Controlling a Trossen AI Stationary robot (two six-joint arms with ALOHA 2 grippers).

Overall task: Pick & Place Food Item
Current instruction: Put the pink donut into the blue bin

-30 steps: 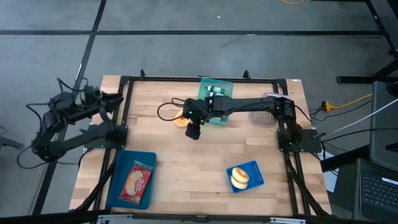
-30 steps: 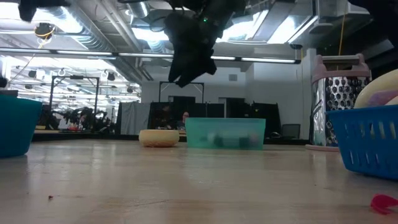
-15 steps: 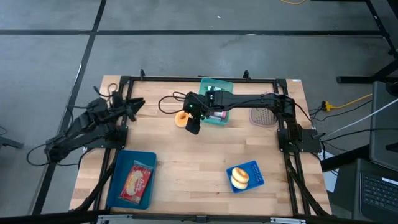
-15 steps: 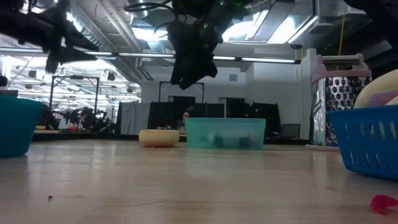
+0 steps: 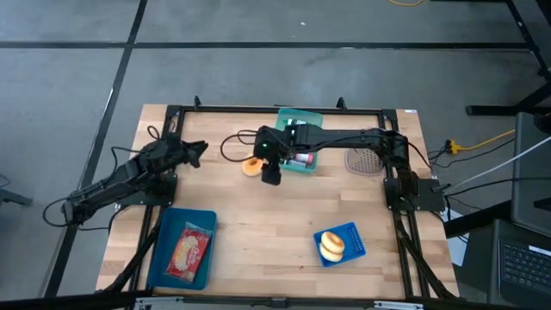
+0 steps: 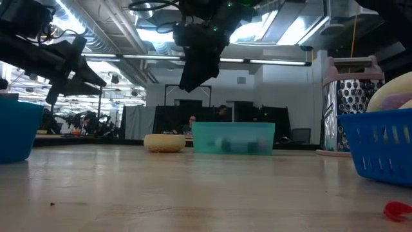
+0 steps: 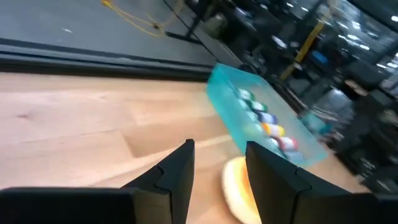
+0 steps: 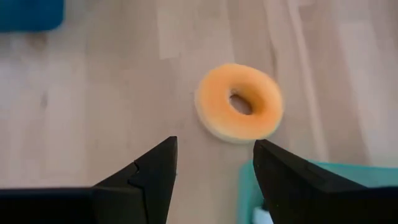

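I've got the L gripper (image 5: 200,151) moving above the table at its left edge, fingers apart w/ nothing between them; it's out of the way so the R arm has the middle to itself. Toward me from it sits a blue tray (image 5: 184,249) w/ a packaged snack (image 5: 188,251).

R gripper (image 5: 271,176) hangs above the table, tilted down, fingers spread and empty. The donut (image 5: 251,165) lies flat on the wood just beside it, on its left, not touched. My read: I'm lining up over the donut, so the fingers stay wide for the drop.

Just behind the R gripper is a teal bin (image 5: 299,151); a grater (image 5: 362,161) lies further right, and a blue basket (image 5: 339,244) w/ a bun sits nearer me.

Table is pale wood planks, black frame round it. Beyond: grey floor, cables, a big workshop w/ strip lights.
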